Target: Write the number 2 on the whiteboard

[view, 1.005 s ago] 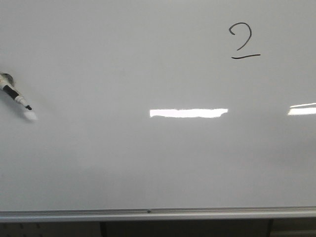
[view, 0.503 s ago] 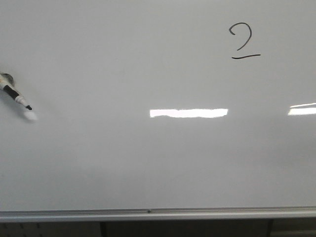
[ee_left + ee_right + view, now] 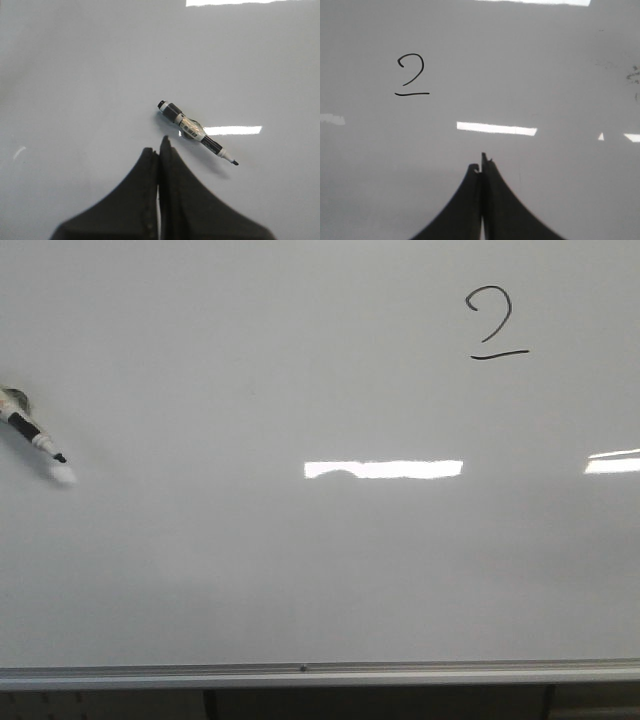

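Note:
The whiteboard (image 3: pixel 300 570) fills the front view, with its silver edge rail along the near side. A thin black number 2 (image 3: pixel 492 325) is drawn at the far right; it also shows in the right wrist view (image 3: pixel 411 76). A black and white marker (image 3: pixel 30 430) lies uncapped on the board at the far left, also in the left wrist view (image 3: pixel 196 131). My left gripper (image 3: pixel 159 147) is shut and empty, close beside the marker but apart from it. My right gripper (image 3: pixel 481 164) is shut and empty, over bare board away from the digit.
Bright rectangular light reflections (image 3: pixel 383 469) lie across the board's middle and right. Faint dark smudges (image 3: pixel 632 77) mark the board in the right wrist view. The board's metal rail (image 3: pixel 300 674) runs along the near edge, with dark space below it.

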`<state>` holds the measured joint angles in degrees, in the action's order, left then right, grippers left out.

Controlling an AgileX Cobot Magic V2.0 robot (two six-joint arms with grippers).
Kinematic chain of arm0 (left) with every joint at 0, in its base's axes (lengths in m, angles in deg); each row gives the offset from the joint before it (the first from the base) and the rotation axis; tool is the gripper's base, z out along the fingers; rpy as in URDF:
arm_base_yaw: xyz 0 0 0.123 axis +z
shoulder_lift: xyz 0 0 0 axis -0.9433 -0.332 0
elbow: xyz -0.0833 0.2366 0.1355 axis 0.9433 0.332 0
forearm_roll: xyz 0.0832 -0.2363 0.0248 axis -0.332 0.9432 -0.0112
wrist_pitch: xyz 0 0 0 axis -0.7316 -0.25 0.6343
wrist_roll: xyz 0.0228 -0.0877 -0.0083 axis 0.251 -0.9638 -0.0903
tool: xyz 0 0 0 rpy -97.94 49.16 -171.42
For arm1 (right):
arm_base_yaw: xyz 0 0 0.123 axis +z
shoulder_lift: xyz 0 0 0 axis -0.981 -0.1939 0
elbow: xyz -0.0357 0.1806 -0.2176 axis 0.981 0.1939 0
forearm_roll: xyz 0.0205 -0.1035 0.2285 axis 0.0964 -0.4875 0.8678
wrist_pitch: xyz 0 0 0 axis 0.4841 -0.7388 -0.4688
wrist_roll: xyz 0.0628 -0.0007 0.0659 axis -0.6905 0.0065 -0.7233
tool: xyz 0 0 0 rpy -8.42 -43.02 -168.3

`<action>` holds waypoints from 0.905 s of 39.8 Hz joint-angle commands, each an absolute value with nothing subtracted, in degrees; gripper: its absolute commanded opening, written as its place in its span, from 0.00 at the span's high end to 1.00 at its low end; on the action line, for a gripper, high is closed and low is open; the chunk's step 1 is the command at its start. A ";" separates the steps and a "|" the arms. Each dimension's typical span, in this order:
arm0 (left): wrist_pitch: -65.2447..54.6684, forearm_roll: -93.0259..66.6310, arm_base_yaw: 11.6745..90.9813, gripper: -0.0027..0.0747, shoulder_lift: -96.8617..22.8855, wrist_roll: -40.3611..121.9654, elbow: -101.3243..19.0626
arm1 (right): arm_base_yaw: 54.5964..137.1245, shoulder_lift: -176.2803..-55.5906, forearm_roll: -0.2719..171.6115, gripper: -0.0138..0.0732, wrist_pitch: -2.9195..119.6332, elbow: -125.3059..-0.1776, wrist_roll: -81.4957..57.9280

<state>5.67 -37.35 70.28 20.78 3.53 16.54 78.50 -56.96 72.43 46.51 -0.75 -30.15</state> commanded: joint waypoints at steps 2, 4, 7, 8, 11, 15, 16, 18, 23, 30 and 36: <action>10.25 -37.23 70.21 0.99 21.81 2.85 17.80 | 78.25 -56.01 73.08 0.92 43.04 -0.79 -28.96; 10.25 -37.23 70.21 0.99 21.81 2.85 17.80 | 78.25 -56.01 73.08 0.92 43.03 -0.79 -29.06; 10.25 -37.23 70.21 0.99 21.81 2.85 17.80 | 78.37 -56.01 73.08 0.92 43.03 -0.79 -29.05; 10.25 -37.23 70.21 0.99 21.81 2.85 17.80 | 78.56 -56.01 73.08 0.92 43.03 -0.79 -29.05; 10.25 -37.23 70.21 0.99 21.81 2.85 17.80 | 79.65 -55.95 73.08 0.92 43.03 -0.79 -29.18; 10.25 -37.23 70.21 0.99 21.81 2.85 17.80 | 81.38 -55.95 73.08 0.92 43.12 -0.79 -29.18; 10.25 -37.23 70.21 0.99 21.81 2.85 17.80 | 81.38 -55.95 73.08 0.92 43.11 -0.79 -29.24; 10.25 -37.23 70.21 0.99 21.81 2.85 17.80 | 80.82 -55.90 73.08 0.92 42.31 -0.79 -30.03; 10.25 -37.23 70.21 0.99 21.81 2.85 17.80 | 79.05 -55.90 73.33 0.92 40.67 -0.79 -32.58; 10.25 -37.23 70.21 0.99 21.81 2.85 17.80 | 78.79 -55.90 73.62 0.92 40.67 -0.79 -33.42; 10.25 -37.23 70.21 0.99 21.81 2.85 17.80 | 78.82 -55.90 73.59 0.92 40.74 -0.79 -33.84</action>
